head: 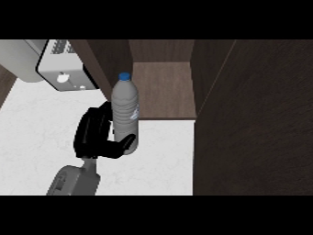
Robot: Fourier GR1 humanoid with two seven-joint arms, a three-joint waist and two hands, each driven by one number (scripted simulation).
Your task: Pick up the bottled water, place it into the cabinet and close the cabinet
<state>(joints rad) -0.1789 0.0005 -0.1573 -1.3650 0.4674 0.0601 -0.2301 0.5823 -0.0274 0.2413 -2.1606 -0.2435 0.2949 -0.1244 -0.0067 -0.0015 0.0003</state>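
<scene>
Plainly, everything here turns on how the bottled water [125, 108] stands against the cabinet [162, 89]: the bottle is upright, blue cap at the top, its long axis running straight up and down, and it sits at the cabinet's left front corner, just before the lip of the open shelf. The shelf floor lies beyond and a little to the right of the bottle, so the coming move is, as I judge it, a short carry forward and rightward past the cabinet's left wall.

The hand [99, 133] seen here comes in from the lower edge, left of the cabinet, on a grey forearm. Its black fingers are curled round the bottle's lower half from the left side, with the thumb showing at the bottle's base, so it has the bottle in its hold. Whether the base rests on the desk [30, 137] or is raised off it cannot be told from this angle. By its place well left of the cabinet I take this for the left hand; no other hand shows, so it is the only one near the bottle.

The cabinet's door [267, 119] stands swung out, a dark panel filling the space right of the shelf opening. A white appliance [57, 69] sits left of the cabinet, clear of the bottle's path. The risk I see is the bottle's shoulder brushing the cabinet's left wall as it goes in.
</scene>
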